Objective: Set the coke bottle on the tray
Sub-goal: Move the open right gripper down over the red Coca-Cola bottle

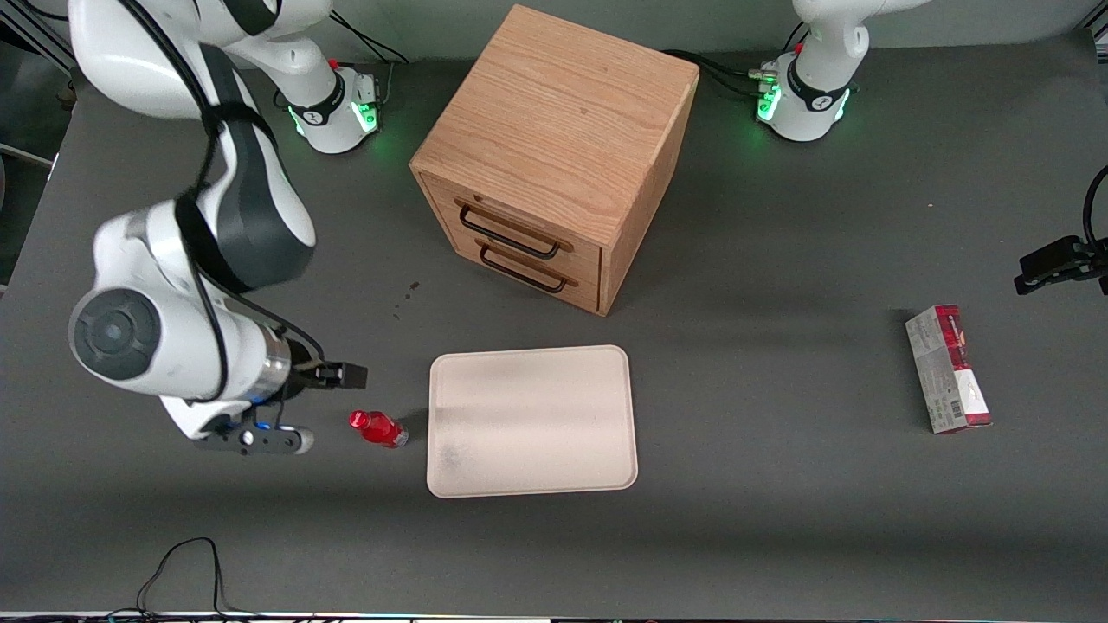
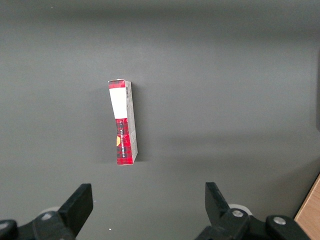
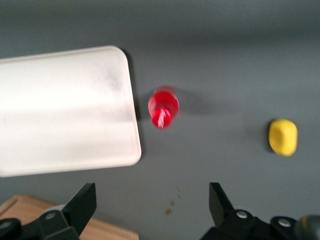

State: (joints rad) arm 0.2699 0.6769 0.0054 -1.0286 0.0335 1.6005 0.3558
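front view gives us the whole table: the coke bottle [image 1: 377, 428] stands on the dark table [image 1: 779, 519] just beside the tray [image 1: 531, 420], not touching it, on the working arm's side. the gripper [image 1: 260, 437] hangs above the table near the bottle, and here we cannot tell how its fingers stand. the wooden cabinet [image 1: 554, 156] sits farther from the camera than the tray; a red-and-grey carton [image 1: 947, 369] lies toward the parked arm's end.

right wrist view shows us the fingers [image 3: 82, 202] spread wide and holding nothing, the bottle [image 3: 162, 107] near the tray's rim [image 3: 134, 135], and a yellow lump [image 3: 283, 137] that we cannot see in the front view.

left wrist view shows us the carton, the open fingers and a corner of the wooden cabinet.
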